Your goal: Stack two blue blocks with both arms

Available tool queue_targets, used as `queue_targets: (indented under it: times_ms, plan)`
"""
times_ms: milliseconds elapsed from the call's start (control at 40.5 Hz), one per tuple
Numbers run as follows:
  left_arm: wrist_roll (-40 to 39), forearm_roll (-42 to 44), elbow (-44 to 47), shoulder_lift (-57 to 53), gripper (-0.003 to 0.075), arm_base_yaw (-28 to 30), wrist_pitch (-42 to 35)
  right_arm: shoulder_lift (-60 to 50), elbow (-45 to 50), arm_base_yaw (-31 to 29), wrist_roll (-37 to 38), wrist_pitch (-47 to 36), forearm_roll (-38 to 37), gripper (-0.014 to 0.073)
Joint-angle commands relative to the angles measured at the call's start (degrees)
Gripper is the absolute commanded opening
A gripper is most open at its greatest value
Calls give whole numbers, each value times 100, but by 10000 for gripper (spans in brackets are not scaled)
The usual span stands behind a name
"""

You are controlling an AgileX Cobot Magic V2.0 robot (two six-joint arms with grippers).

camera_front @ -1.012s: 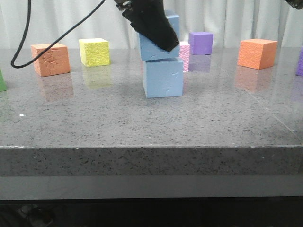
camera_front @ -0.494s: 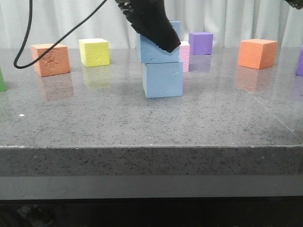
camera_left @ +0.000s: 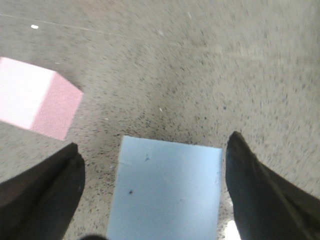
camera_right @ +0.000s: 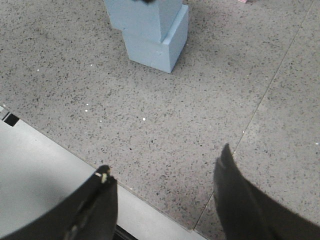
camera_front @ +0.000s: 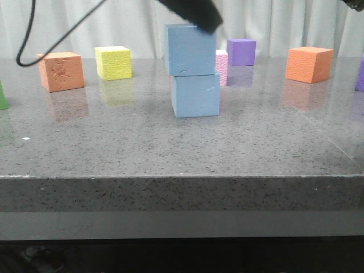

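Note:
The two blue blocks stand stacked at mid table: the upper blue block [camera_front: 189, 50] rests on the lower blue block [camera_front: 196, 95], shifted slightly left. My left gripper [camera_front: 199, 14] hangs just above the upper block, open and empty. In the left wrist view the left gripper [camera_left: 154, 142] has its fingers spread wider than the block's top face [camera_left: 167, 190], clear of it on both sides. My right gripper [camera_right: 165, 160] is open and empty over the table's front edge, well away from the stack, which shows in that view as upper block [camera_right: 140, 15] on lower block [camera_right: 155, 47].
A pink cube [camera_front: 221, 65] stands right behind the stack, also in the left wrist view [camera_left: 37, 102]. A purple cube [camera_front: 241, 51] and an orange cube [camera_front: 309, 63] stand back right. An orange cube [camera_front: 60, 71] and a yellow cube [camera_front: 113, 62] stand back left.
My left gripper has let go of the upper blue block and risen above it. The block, tilted before, now sits flat on the lower one.

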Motion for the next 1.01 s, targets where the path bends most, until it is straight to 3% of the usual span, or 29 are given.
queue_targets:
  times_ms: [0,271,543,740,987]
  plan:
    - [-899,-83,-352,-552,559,45,-169,-43,-129,-3,-39,-280,45,440]
    - [-3161,598,-576,-1209,557,59,-229,-43,-129,-3,-39,-280,45,440]
    - [-4080,1437,-419,-2109,557,59,468,-43,-129,-3,-39,-280,45,440]
    - [-4233,1670,647,-2984,557,59,459,-43,-129,-3,-39,-280,45,440]
    - [-4499,1943,2883,-4386,557,59,-378,-43,-129,-3,-39,-280,45,440]
